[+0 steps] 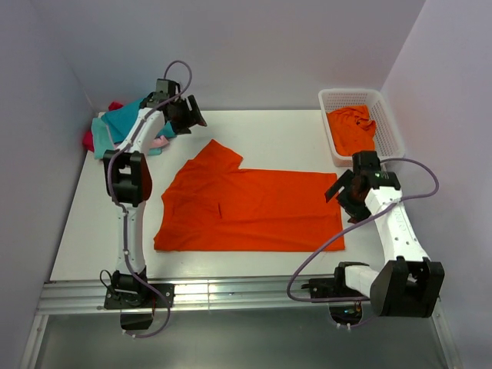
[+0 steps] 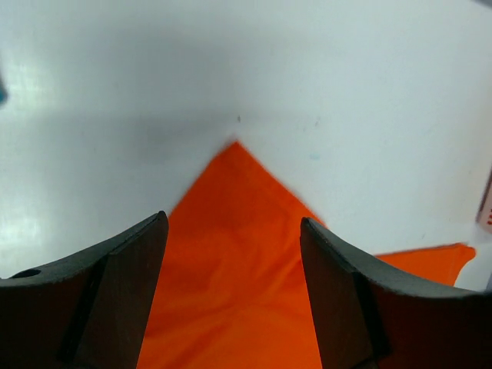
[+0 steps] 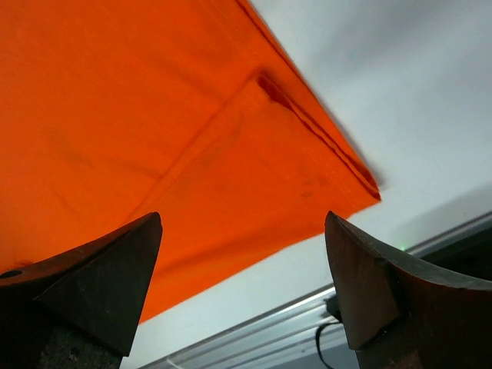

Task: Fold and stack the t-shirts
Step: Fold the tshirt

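The left pincer [image 2: 233, 223] gapes wide and holds nothing, hanging by the far pointed corner of the orange t-shirt [image 1: 246, 207], which lies spread flat mid-table [image 1: 284, 131]. The right pincer [image 3: 243, 219], likewise wide and empty, hangs at that shirt's right edge. Other t-shirts [image 1: 115, 127] lie heaped at the table's far left corner.

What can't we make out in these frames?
- Side pile, top view: the left arm crosses it, so the number of tees and any folds are unclear.
- Basket, top view: the crumpled orange tee hides whatever lies beneath it.
- Spread orange t-shirt, both wrist views: cut off at the frame edges, only corners show.
- Reddish sliver, left wrist view: cut off at the right edge, unidentifiable.
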